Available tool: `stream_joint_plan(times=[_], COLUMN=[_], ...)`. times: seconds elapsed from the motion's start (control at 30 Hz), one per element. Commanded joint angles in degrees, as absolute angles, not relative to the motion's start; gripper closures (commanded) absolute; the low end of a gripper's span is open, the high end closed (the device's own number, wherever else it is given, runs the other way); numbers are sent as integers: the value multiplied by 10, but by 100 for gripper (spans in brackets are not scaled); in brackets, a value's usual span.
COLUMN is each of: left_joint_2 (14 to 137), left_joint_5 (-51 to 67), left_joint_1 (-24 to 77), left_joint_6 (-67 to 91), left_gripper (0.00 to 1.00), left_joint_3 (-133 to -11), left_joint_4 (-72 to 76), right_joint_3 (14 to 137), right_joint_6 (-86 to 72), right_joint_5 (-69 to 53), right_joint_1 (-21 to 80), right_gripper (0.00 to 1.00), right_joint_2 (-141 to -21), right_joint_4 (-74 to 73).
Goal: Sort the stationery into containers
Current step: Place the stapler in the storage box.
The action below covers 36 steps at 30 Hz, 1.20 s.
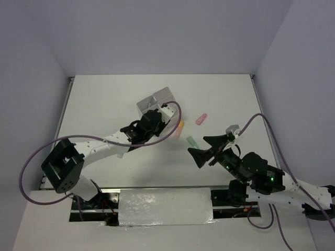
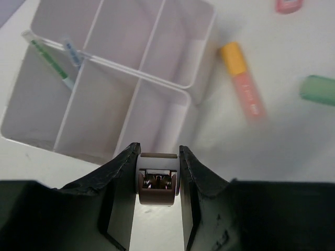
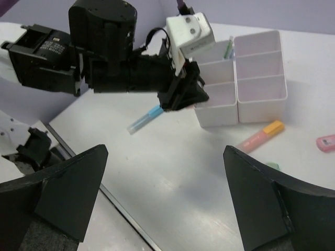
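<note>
My left gripper (image 2: 158, 157) is pinching a small brown-and-white piece (image 2: 157, 184), organiser (image 2: 203, 49) at 12 o'clock. I'd centre over one compartment before letting go. Right gripper (image 3: 165, 157) is wide open, empty.

Bright even light, soft shadows, slight blur

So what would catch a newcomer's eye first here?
The left gripper, shut on a small brown-and-white piece, hangs right beside the white plastic compartment organiser at mid-table. The right gripper stands wide open near a short green highlighter piece, and an orange-and-pink highlighter lies between the grippers.
</note>
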<state>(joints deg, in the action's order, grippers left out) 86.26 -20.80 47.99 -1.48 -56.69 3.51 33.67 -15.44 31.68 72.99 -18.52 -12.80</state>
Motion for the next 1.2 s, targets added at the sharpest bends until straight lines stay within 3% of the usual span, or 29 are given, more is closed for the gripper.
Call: stream_joint_plan(times=[0.0,0.1,0.47,0.83,1.03,1.1,1.17], left_joint_2=[854,846,864,904,906,901,897], left_joint_5=[-171,-98,-49,-5,-4,-4,-4], left_joint_1=[434,414,399,371,370,370,370], left_joint_6=[-108,-123,-125,-102,-88,-81,-78], left_gripper=[100,100,100,82,65,49,43], left_joint_3=[-538,-517,-497,-484,-468,-461,-455], left_joint_4=[201,238,294,328,342,352,354], right_joint_3=[366,364,352,353,353,352,352], right_joint_6=[-162,-162,-156,-158,-158,-158,-159], right_joint_5=[322,312,319,323,326,329,331], right_joint_1=[734,734,735,734,734,735,734], right_gripper=[0,0,0,0,0,0,0], right_joint_2=[-205,-221,-260,-256,-262,-266,-269], right_joint_4=[-185,-185,-164,-171,-166,-165,-163])
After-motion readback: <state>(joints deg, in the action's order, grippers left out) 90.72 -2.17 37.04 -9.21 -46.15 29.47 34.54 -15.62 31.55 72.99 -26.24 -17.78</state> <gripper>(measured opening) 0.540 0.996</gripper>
